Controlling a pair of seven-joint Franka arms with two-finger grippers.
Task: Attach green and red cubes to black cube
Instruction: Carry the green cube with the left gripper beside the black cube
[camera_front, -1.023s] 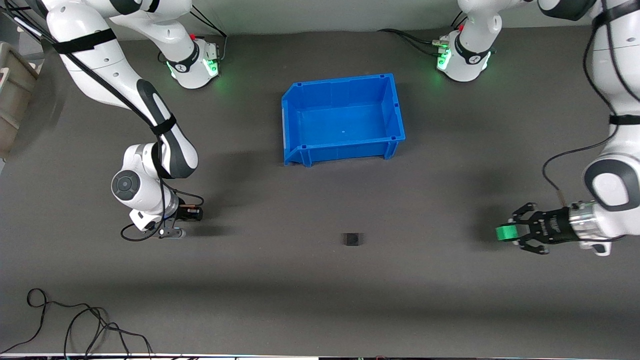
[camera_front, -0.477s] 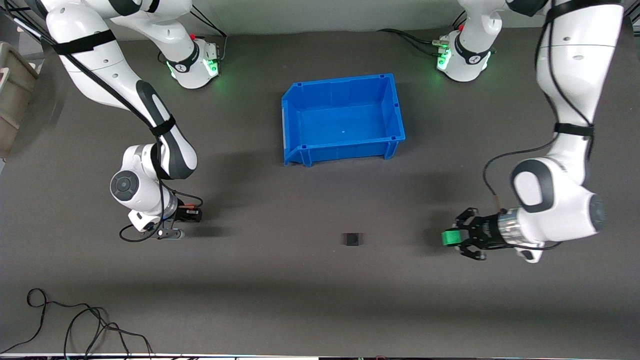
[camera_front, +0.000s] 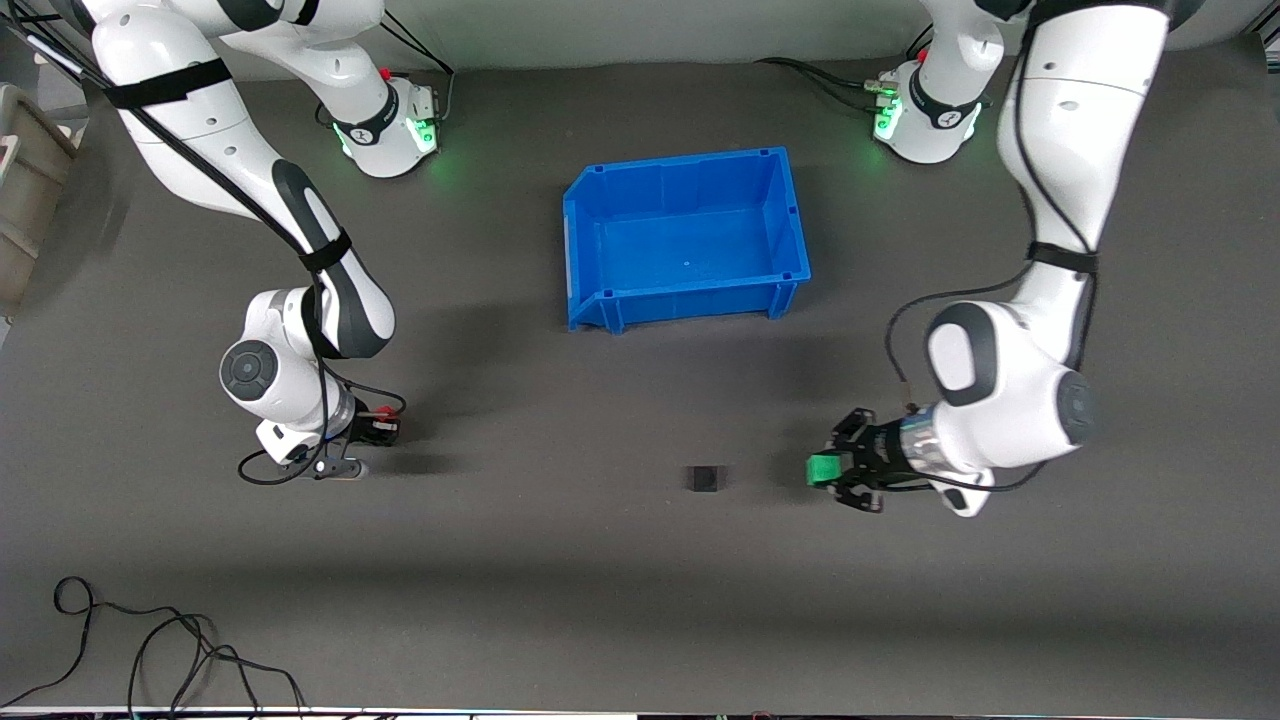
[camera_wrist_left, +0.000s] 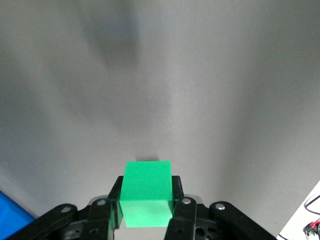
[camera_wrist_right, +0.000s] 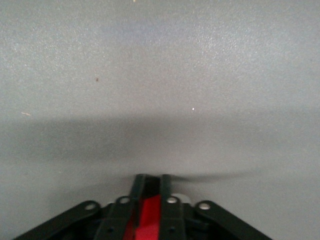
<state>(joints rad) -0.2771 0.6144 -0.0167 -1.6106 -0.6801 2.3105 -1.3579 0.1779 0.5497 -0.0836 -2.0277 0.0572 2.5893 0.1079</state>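
Now we see the left pincer pinching the green cube near the black cube on the counter, while the right pincer, closing with no cube between its tips, sits well apart toward its own end.

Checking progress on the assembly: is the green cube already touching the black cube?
No: the green cube, held in the left pincer, is clearly apart from the black cube, with bare mat between them.
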